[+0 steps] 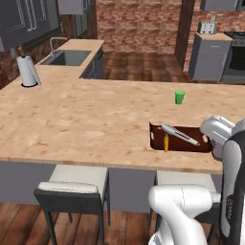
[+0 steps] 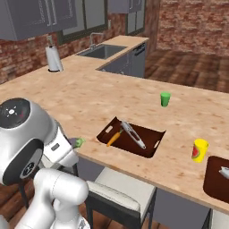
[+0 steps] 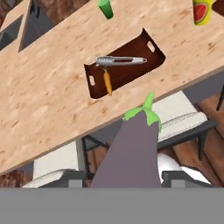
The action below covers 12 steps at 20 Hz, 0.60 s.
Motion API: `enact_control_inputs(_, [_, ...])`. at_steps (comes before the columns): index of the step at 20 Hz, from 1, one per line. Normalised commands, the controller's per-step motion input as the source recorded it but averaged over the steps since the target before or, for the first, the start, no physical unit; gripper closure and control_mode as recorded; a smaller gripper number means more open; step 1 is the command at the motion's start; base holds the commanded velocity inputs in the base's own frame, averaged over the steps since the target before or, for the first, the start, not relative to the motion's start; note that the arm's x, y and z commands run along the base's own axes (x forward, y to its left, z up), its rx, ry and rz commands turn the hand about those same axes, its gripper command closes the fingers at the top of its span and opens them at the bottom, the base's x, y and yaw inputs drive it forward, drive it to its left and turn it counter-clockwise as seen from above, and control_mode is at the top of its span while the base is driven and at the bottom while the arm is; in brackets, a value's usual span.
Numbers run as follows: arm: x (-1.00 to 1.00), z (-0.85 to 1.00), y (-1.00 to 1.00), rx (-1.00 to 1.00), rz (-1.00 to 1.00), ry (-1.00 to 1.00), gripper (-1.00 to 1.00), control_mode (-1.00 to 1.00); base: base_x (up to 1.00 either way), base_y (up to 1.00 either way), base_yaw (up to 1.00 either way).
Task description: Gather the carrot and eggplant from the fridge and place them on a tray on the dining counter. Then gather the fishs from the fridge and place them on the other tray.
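Note:
My gripper [image 3: 126, 177] is shut on the eggplant [image 3: 131, 153], a purple-grey oval whose green stem [image 2: 79, 142] points toward the counter. It hangs in front of the dining counter [image 1: 72, 124], over the stools and short of the edge. On the counter lies a dark brown tray [image 3: 148, 57] [image 1: 157, 139] [image 2: 154, 136]. The carrot [image 3: 107, 83] [image 1: 166, 142] [image 2: 114, 137] and a pair of silvery tongs [image 3: 121, 61] [image 1: 179, 134] [image 2: 133, 134] rest in it. The other tray [image 2: 214, 181] sits at the far right with a pale silvery thing [image 2: 224, 170] in it. The fridge is out of view.
A green cup [image 1: 179, 97] [image 2: 165, 99] stands behind the tray, and a yellow cup [image 2: 199, 150] stands between the two trays. Grey-seated stools [image 1: 72, 186] [image 3: 183, 120] line the counter's near side. A paper towel roll [image 1: 27, 71] and a sink [image 1: 67, 58] are at the far left.

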Motion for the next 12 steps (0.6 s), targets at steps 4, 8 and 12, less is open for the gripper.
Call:
enact_control_inputs(4, [1.00,0.14,0.00,0.00,-0.15,0.13,1.00,-1.00,0.00,0.00,0.00])
enact_control_inputs(8, [1.00,0.00,-0.07,-0.01,-0.12,0.13,1.00,-1.00,0.00,0.00,0.00])
enact_control_inputs(12, [0.94,-0.22,-0.27,0.00,-0.08,0.12,1.00,-1.00,0.00,0.00,0.00])
